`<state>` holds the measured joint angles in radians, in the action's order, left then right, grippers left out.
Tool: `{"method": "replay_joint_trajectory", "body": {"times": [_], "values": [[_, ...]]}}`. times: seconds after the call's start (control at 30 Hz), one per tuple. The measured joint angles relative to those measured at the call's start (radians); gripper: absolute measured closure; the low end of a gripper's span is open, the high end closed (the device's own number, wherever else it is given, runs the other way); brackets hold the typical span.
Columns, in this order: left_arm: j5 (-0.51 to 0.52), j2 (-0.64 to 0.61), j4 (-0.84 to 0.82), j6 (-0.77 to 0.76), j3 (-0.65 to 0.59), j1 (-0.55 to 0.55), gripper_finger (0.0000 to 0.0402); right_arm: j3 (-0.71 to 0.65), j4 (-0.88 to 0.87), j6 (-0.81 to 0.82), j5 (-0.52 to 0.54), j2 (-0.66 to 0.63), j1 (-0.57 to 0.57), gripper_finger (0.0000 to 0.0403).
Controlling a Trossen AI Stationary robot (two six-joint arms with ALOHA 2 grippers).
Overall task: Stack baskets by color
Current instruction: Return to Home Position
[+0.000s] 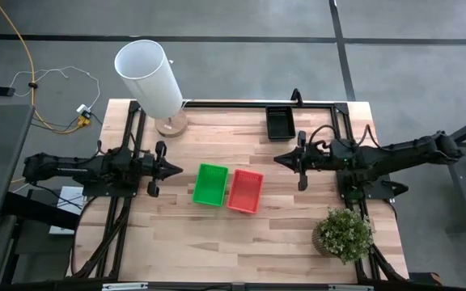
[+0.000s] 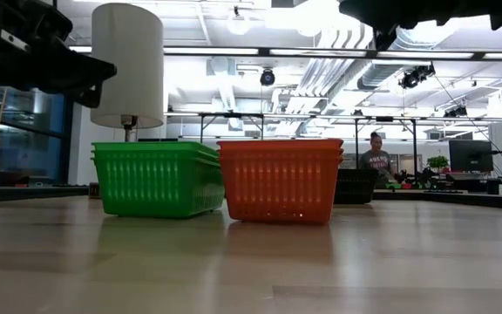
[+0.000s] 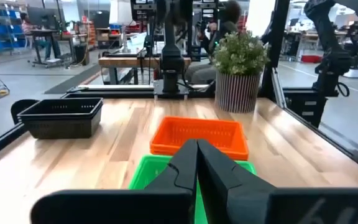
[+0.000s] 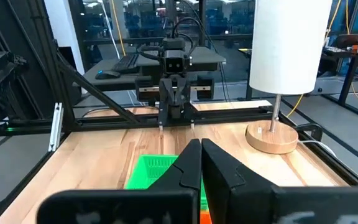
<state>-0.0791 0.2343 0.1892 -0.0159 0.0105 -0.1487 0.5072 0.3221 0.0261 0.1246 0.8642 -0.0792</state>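
Observation:
Three stacks of baskets rest on their bases on the wooden table. The green stack [image 1: 210, 184] and the red stack [image 1: 245, 191] stand side by side at the middle; the black stack [image 1: 280, 124] sits at the far edge. My left gripper [image 1: 176, 169] is shut and empty, pointing level toward the green stack from the table's left. My right gripper [image 1: 279, 159] is shut and empty, pointing level from the right, above the table and beyond the red stack [image 3: 199, 137]. The green stack [image 4: 154, 172] shows past its fingers.
A white lamp shade [image 1: 148, 77] on a round wooden base [image 1: 171, 124] stands at the far left corner. A small potted plant [image 1: 344, 233] stands near the right front. Bare table lies in front of the baskets. A person [image 2: 376, 160] sits in the room beyond.

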Motion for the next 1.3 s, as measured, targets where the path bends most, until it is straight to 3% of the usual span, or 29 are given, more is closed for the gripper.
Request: {"method": "replay_joint_trajectory", "body": {"times": [0.3,0.57,0.8,1.1,1.3], "values": [[-0.009,-0.054,-0.037,0.034,0.002,-0.002,0.0401,0.0,-0.233,0.05,0.03,-0.186,0.0,0.0403],[0.063,-0.054,-0.044,0.071,0.002,-0.002,0.0401,-0.006,-0.476,0.124,0.052,-0.381,0.0,0.0403],[0.068,-0.054,-0.044,0.071,0.002,-0.002,0.0401,-0.214,-0.314,0.11,0.057,-0.586,0.0,0.0403],[0.065,-0.054,-0.043,0.071,0.002,-0.002,0.0401,-0.382,-0.294,0.126,0.057,-0.845,0.0,0.0403],[0.066,-0.053,-0.045,0.072,0.002,-0.002,0.0401,-0.485,-0.198,0.187,0.018,-0.851,-0.001,0.0403]]}}
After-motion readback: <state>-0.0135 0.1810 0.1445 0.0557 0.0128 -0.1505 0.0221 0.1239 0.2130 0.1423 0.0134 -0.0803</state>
